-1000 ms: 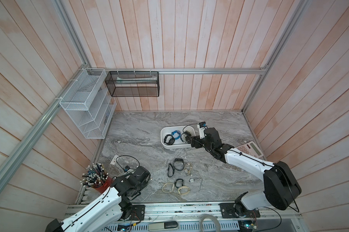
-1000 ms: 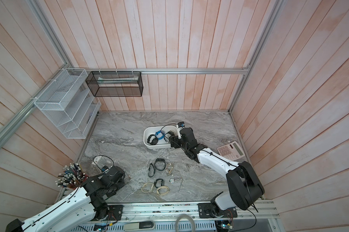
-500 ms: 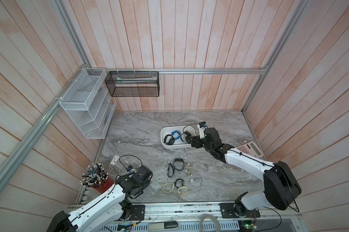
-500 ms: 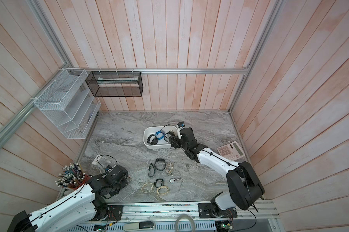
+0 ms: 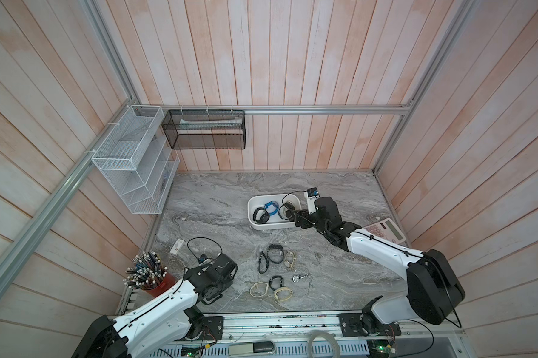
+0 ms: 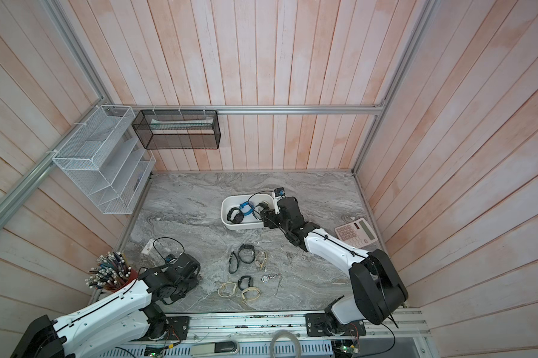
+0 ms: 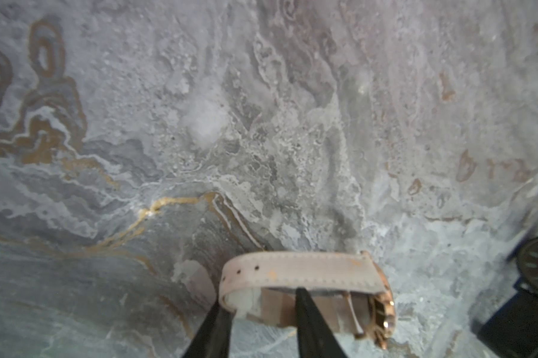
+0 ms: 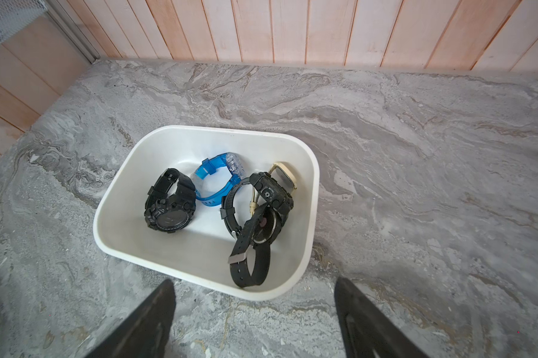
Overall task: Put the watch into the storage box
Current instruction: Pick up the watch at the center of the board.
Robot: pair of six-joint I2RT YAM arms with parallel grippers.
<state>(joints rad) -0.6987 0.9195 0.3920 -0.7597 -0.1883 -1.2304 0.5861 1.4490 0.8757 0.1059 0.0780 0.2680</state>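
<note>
1. The grey marbled worktop (image 5: 218, 198) carries everything; a white mesh rack (image 5: 131, 161) and a black mesh basket (image 5: 204, 133) hang on the walls above its far left corner.
2. The storage box (image 5: 267, 227) sits on the worktop midway across, towards the back. It holds a chunky black watch (image 8: 170, 204), a blue watch (image 8: 218, 186), two more black ones and a cream one.
3. The right tool (image 8: 253, 280) hangs at the end of the box nearest the calculator (image 5: 385, 229). Its jaws are wide with nothing between them.
4. The left tool (image 7: 260, 297) is low near the front edge. Its jaws are narrow, one finger inside the strap loop and one outside its bend. I cannot tell whether they pinch it.
5. The watch (image 7: 295, 271), with a pink strap and a rose-gold case, lies on its side on the worktop. It is well apart from the box, just beside a small black watch (image 5: 275, 282).
</note>
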